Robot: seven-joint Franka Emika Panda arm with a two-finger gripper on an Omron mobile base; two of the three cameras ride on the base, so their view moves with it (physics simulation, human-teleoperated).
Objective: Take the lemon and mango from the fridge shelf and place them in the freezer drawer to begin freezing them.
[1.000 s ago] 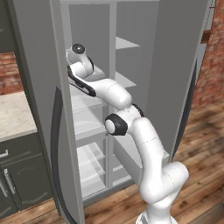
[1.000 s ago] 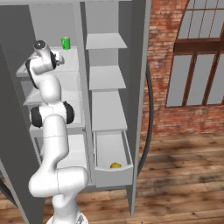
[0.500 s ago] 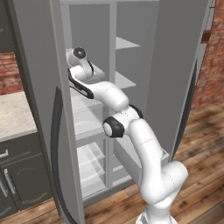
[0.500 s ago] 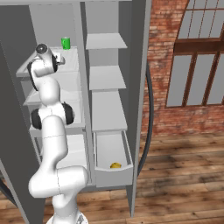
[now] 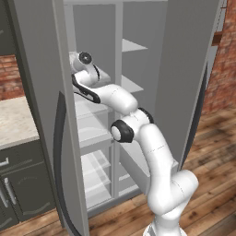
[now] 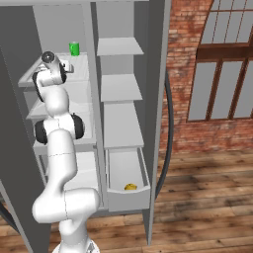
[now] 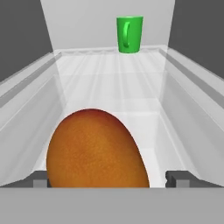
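Between the two dark fingertips [image 7: 179, 178] at the bottom of the hand view sits the mango [image 7: 97, 149], an orange, egg-shaped fruit that looms large and close to the camera. It lies on the fridge shelf [image 7: 131, 94], a white glossy tray with raised rounded rims running away on both sides. The gripper [image 7: 107, 180] stands wide, one tip to each side of the fruit, with a clear gap between the right tip and the mango's skin; the left tip is just beside the fruit, and whether it touches cannot be told. Nothing is clamped yet.

At the far end of the same shelf stands a green mug [image 7: 129, 34], upright, its handle turned toward the camera, well apart from the mango.

From the right base view, the white arm [image 6: 55, 148] rises from the lower left and bends up to the upper left compartment of the open fridge, its hand reaching onto the fridge shelf [image 6: 81, 69] where the green mug [image 6: 74, 48] stands at the back. Lower down and to the right, the freezer drawer [image 6: 127, 190] is pulled out, a light grey box, and the lemon [image 6: 130, 187] lies on its floor near the front wall.

From the left base view the arm [image 5: 152, 156] reaches past the open grey door [image 5: 44, 115] into the shelves, with the hand partly hidden behind the door's edge.
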